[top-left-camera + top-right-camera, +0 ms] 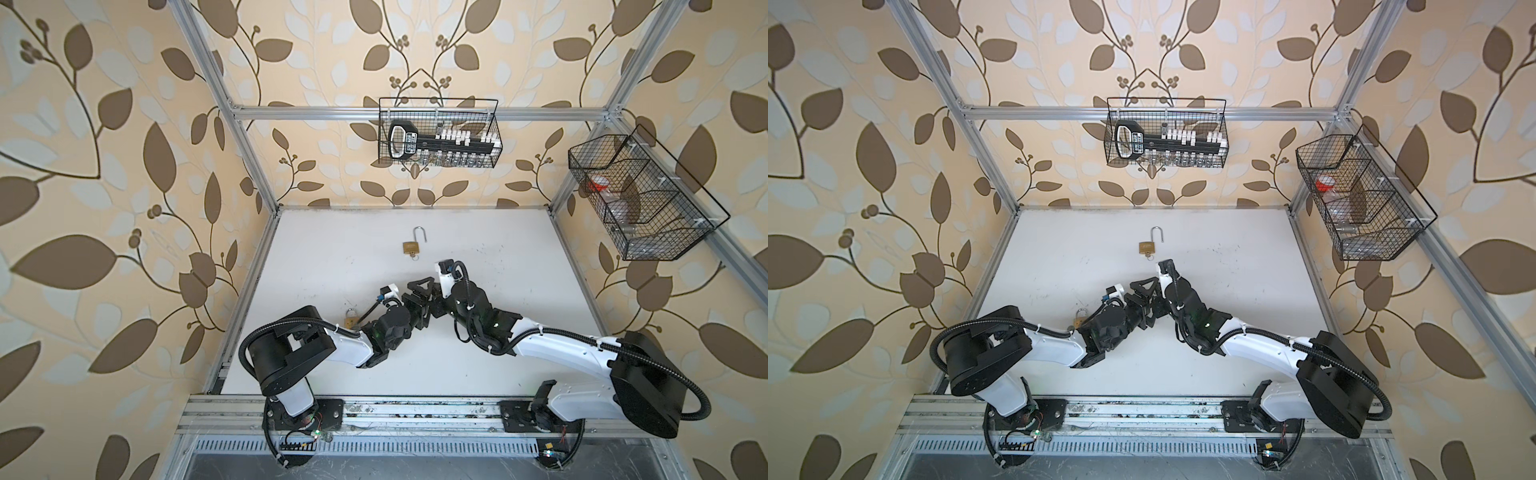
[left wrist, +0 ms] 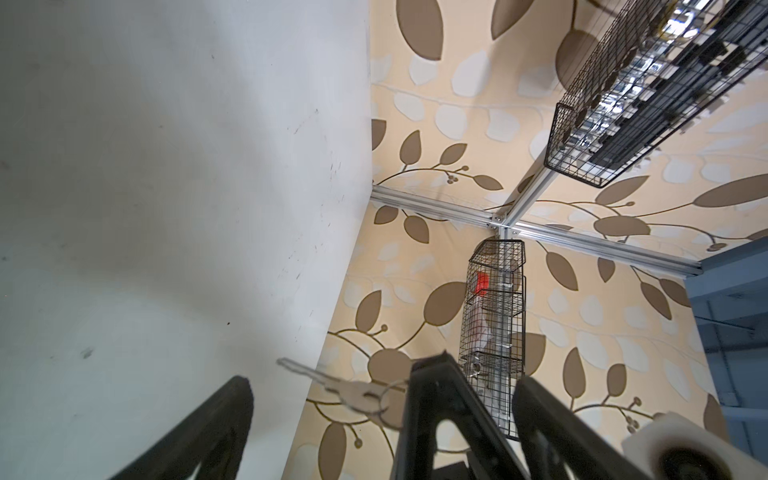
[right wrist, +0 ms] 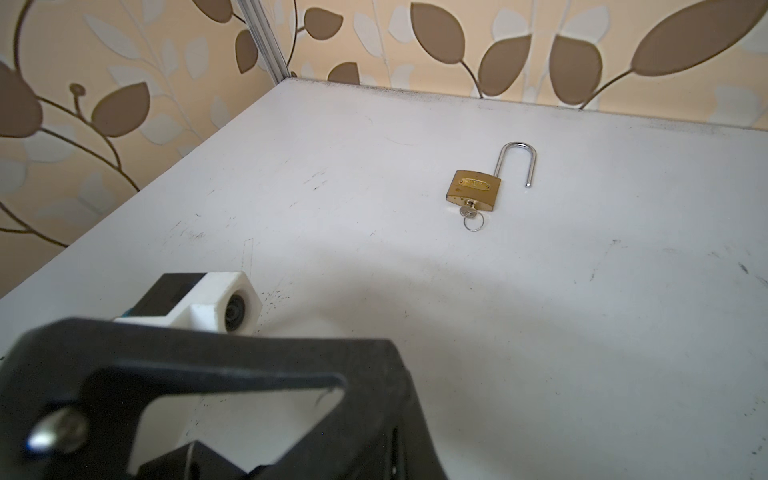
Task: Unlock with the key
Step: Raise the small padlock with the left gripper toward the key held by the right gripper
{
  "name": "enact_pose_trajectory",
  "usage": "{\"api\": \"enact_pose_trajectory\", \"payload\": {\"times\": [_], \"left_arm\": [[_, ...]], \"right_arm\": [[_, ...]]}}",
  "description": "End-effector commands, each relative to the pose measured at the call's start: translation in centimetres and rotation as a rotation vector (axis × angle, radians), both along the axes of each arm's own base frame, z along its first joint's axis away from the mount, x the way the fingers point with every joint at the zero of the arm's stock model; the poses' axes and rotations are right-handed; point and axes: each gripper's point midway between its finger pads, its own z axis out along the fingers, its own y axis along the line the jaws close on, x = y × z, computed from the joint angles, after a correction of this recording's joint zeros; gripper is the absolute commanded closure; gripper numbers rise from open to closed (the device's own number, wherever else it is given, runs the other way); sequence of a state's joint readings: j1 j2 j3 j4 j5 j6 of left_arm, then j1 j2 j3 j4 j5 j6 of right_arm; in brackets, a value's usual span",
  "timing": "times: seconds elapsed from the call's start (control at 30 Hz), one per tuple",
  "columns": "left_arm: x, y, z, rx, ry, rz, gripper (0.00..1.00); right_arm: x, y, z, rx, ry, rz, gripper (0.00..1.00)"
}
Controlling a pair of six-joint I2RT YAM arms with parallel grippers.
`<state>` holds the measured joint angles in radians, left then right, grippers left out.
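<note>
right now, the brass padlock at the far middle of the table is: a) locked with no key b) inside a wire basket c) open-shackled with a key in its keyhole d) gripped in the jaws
c: the right wrist view shows the padlock lying on the table, shackle swung free, key in its keyhole.

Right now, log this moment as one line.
left end effector: open | right end effector: shut on key | open padlock: on table, second key inserted | second padlock: beside left arm
</note>
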<state>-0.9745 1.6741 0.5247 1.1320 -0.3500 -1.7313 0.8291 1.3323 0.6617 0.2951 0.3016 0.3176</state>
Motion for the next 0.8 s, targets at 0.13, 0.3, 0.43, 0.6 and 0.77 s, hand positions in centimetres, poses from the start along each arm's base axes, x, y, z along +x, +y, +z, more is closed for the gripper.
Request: {"api": "enact_pose_trajectory", "payload": {"times": [0.13,0.3,0.43,0.6,0.77], "left_arm": [[1.5,-0.2,5.1,-0.215,-0.129,0.086,0.02],[1.9,-0.1,5.3,-0.233,-0.136,0.111,0.13],[1.9,1.1,4.8,-0.238,-0.120,0.142,0.19],[1.9,1.8,4.7,-0.234,-0.118,0.145,0.24],[1.8,0.6,4.6,-0.240,-0.113,0.098,0.23]], "right_arm": [[-0.2,0.6,0.4,0.035,-0.005,0.024,1.00],[-0.1,0.5,0.4,0.032,-0.003,0.019,1.00],[-0.1,0.2,0.5,0.035,-0.006,0.011,1.00],[-0.2,0.2,0.7,0.046,-0.013,0.016,1.00],[-0.6,0.4,1.2,0.067,-0.032,0.046,1.00]]}}
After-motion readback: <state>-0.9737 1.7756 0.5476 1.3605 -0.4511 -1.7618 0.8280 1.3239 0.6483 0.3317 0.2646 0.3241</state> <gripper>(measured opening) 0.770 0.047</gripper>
